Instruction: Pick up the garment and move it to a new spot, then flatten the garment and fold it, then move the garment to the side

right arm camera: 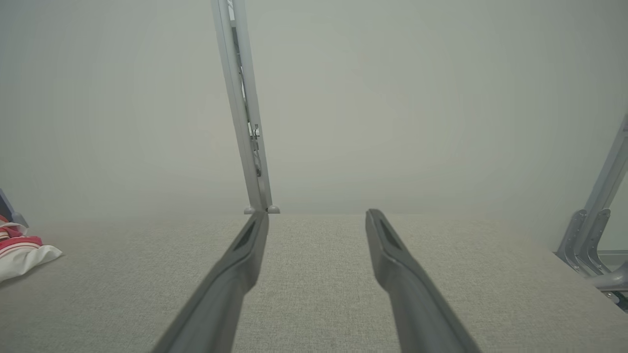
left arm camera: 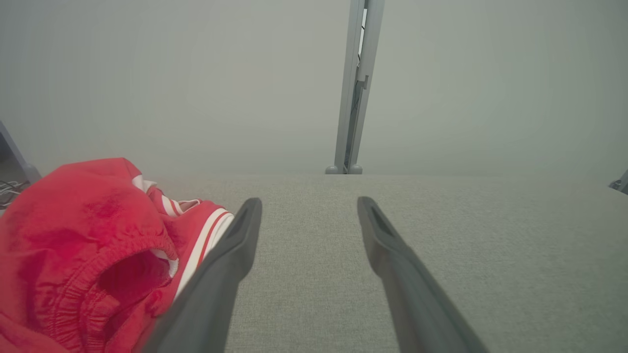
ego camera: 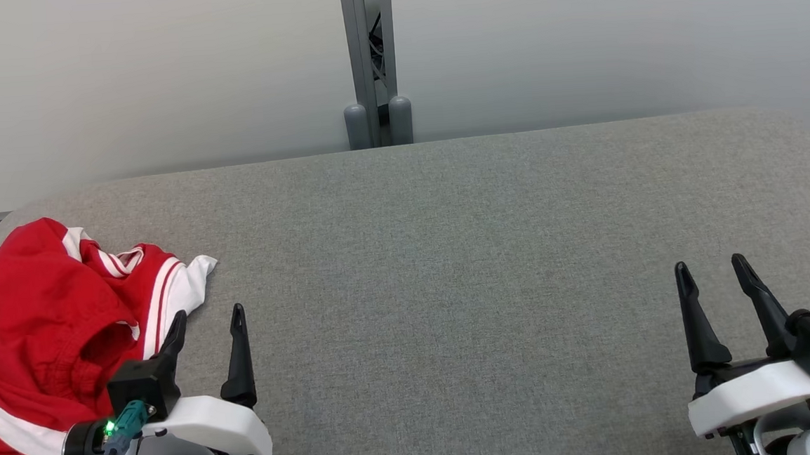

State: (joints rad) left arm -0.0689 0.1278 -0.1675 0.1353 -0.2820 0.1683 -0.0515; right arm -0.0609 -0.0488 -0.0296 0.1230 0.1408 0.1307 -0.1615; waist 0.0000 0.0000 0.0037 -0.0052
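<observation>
We are holding our left gripper (ego camera: 208,312) and right gripper (ego camera: 709,262) low over the table (ego camera: 449,253), with both pairs of fingers spread wide and gripping nothing.

The garment (ego camera: 45,327), red with white stripes and a gathered elastic opening, is lying crumpled at the table's left side, and part of it is running off the head view's lower left edge. Our left gripper is sitting just beside it. In the head view its left finger is overlapping the garment's white-striped edge, and we cannot tell whether it is touching the cloth. Our right gripper is sitting well apart from the garment, over bare grey table on the right. Both grippers are pointing toward the far edge, where a grey post (ego camera: 370,61) is standing against the pale wall (ego camera: 611,39).
</observation>
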